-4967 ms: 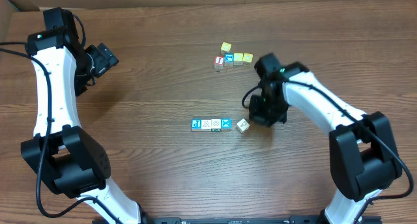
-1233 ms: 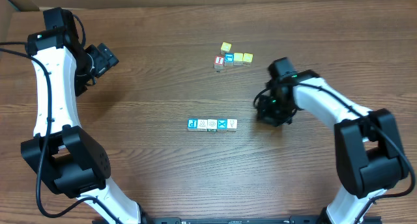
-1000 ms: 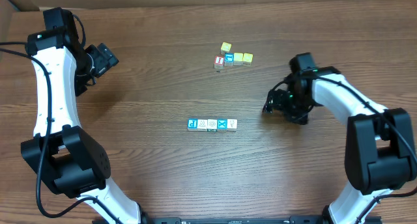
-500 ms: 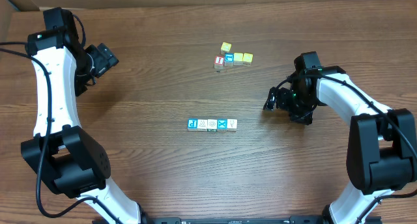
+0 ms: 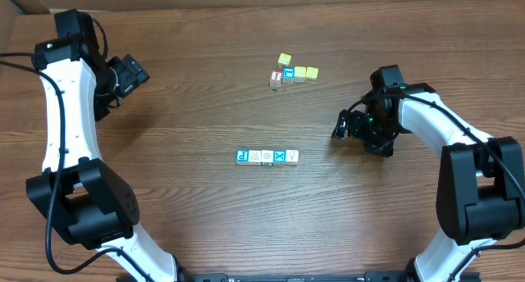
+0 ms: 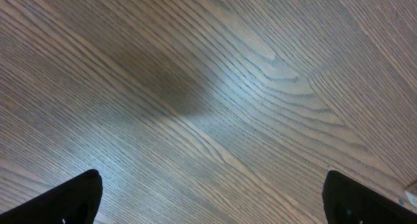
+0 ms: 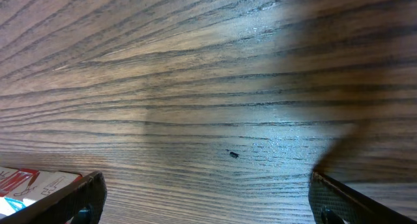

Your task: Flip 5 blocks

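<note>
Wooden blocks: all five sit in one tight row on the bench, touching side to side, tops blue, white, white, blue, white. The row lies off the right pincer's fingertips, toward the left arm and a bit nearer the bases, with a clear gap between. Right pincer is spread fully wide with nothing in it; its wrist view shows only bare wood between the tips. Left pincer is the same: wide apart, empty, parked far off on the other side of the row. Spare cubes, incl. the red-topped cube, sit further from the bases than the right pincer, not in play. My read: flip count looks complete, five of five, nothing left but retracting; can't confirm from the faces alone. Versus five seconds back: the fifth block then lies skewed and apart from the row's end, close by the right pincer; now it's squared up, flush against the row, white up. Right pincer has since pulled away toward its own side. No change over the last half second; left arm hasn't moved.
</note>
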You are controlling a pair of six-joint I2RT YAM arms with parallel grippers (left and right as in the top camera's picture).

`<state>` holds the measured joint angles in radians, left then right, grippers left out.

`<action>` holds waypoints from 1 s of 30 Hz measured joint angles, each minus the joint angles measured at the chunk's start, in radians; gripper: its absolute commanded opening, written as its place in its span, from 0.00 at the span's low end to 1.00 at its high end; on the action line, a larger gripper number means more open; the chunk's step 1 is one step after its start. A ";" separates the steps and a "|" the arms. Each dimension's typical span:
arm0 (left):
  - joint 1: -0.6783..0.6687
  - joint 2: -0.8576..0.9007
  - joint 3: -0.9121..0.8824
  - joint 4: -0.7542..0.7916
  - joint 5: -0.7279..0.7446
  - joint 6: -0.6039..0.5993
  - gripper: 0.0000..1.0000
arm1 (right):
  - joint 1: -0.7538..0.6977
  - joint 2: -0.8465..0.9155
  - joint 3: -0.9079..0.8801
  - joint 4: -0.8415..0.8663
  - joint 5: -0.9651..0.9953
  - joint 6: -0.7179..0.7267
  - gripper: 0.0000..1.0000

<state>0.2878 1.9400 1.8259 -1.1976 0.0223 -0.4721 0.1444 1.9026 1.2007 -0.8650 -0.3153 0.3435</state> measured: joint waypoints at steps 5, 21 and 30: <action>0.000 0.000 0.000 0.000 0.000 0.000 1.00 | 0.000 0.000 0.000 0.010 0.000 0.000 1.00; 0.000 0.000 0.000 0.000 0.000 0.000 1.00 | 0.000 0.000 0.000 0.097 0.003 -0.001 1.00; 0.000 0.000 0.000 0.000 0.000 0.000 0.99 | 0.000 0.000 0.000 0.091 -0.003 -0.003 1.00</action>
<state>0.2878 1.9400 1.8259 -1.1976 0.0223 -0.4721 0.1444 1.9026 1.2007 -0.7742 -0.3183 0.3401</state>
